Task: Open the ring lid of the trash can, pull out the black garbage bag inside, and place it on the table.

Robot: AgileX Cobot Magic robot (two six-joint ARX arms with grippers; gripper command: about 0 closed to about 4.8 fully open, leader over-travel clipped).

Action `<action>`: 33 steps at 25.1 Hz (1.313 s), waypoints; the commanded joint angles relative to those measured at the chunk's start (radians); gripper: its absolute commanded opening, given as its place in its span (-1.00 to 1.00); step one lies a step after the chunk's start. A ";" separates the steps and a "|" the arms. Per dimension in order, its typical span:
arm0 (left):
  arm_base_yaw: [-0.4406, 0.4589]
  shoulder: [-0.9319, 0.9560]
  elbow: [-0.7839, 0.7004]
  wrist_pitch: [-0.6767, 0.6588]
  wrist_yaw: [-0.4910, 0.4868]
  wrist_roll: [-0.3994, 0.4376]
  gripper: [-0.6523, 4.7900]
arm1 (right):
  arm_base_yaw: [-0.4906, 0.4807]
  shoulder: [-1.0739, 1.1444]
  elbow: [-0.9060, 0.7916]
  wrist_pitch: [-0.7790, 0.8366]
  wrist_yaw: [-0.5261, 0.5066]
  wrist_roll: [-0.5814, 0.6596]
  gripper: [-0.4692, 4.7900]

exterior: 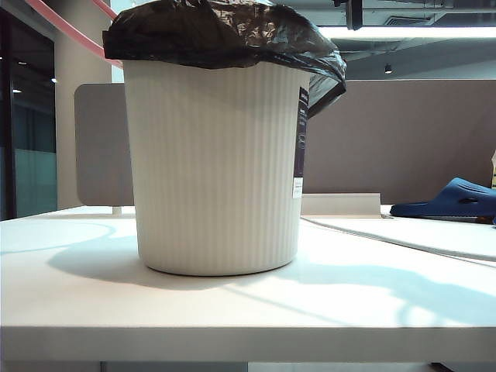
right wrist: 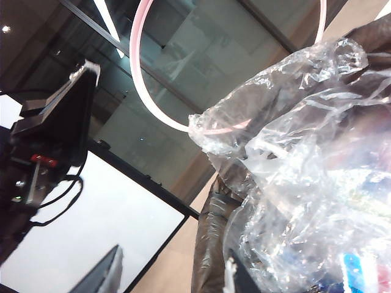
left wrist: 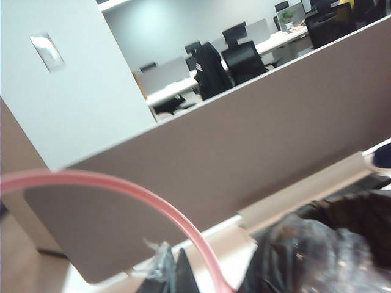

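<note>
The trash can stood on the table, upright, ribbed cream wall facing the exterior camera, dark label strip down its right side. The black garbage bag was draped over its rim, a loose flap hanging past the label side.

The ring lid was off the can. The exterior view caught only a pink arc of it, high beside the can's upper left edge, against the pillar. The left wrist view showed more: the hoop arched across the frame and ran down toward the camera, next to crinkled black bag plastic. Only the left gripper's fingertips were in view; it was fully closed, and whether it gripped the ring could not be confirmed from the pictures.

The right wrist view gave what the others did not: the hoop seen against the glass wall, raised clear of the can, with bag plastic bunched directly in front of the camera, pale and translucent where the light came through. The right gripper's fingers showed at the bottom of that view; it stood part open, but whether it held the bag could not be told.

A grey partition stood behind the table. A blue slipper lay far right.
</note>
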 commanded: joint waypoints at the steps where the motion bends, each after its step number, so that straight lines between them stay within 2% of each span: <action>1: -0.001 -0.046 0.004 -0.082 0.022 -0.135 -0.78 | -0.010 -0.003 0.004 0.010 0.000 -0.034 -0.02; 7: -0.001 -0.157 0.004 -0.286 0.126 -0.336 -0.78 | -0.083 -0.003 0.005 0.011 -0.039 -0.061 -0.02; 10: -0.001 -0.214 0.002 -0.398 0.228 -0.465 -0.77 | -0.143 -0.004 0.005 0.011 -0.064 -0.064 -0.02; 12: -0.001 -0.235 0.000 -0.452 0.299 -0.539 -0.65 | -0.184 -0.005 0.005 0.011 -0.068 -0.064 -0.02; 14: -0.001 -0.247 0.000 -0.504 0.372 -0.605 -0.44 | -0.231 -0.005 0.005 0.011 -0.070 -0.064 -0.02; 17: -0.001 -0.262 -0.008 -0.560 0.472 -0.668 -0.39 | -0.299 -0.005 0.005 0.011 -0.087 -0.064 -0.02; 20: -0.001 -0.282 -0.056 -0.546 0.533 -0.740 -0.40 | -0.362 -0.005 0.005 0.011 -0.106 -0.064 -0.02; 24: -0.001 -0.315 -0.138 -0.528 0.512 -0.789 -0.40 | -0.418 -0.005 0.005 0.011 -0.129 -0.064 -0.02; 27: -0.001 -0.338 -0.202 -0.502 0.503 -0.819 -0.40 | -0.429 -0.005 0.005 0.011 -0.134 -0.069 -0.02; 31: -0.001 -0.356 -0.306 -0.387 0.507 -0.889 -0.39 | -0.426 -0.005 0.005 0.011 -0.137 -0.072 -0.02; 33: -0.001 -0.361 -0.356 -0.325 0.507 -0.917 -0.32 | -0.418 -0.004 0.004 0.011 -0.142 -0.074 -0.02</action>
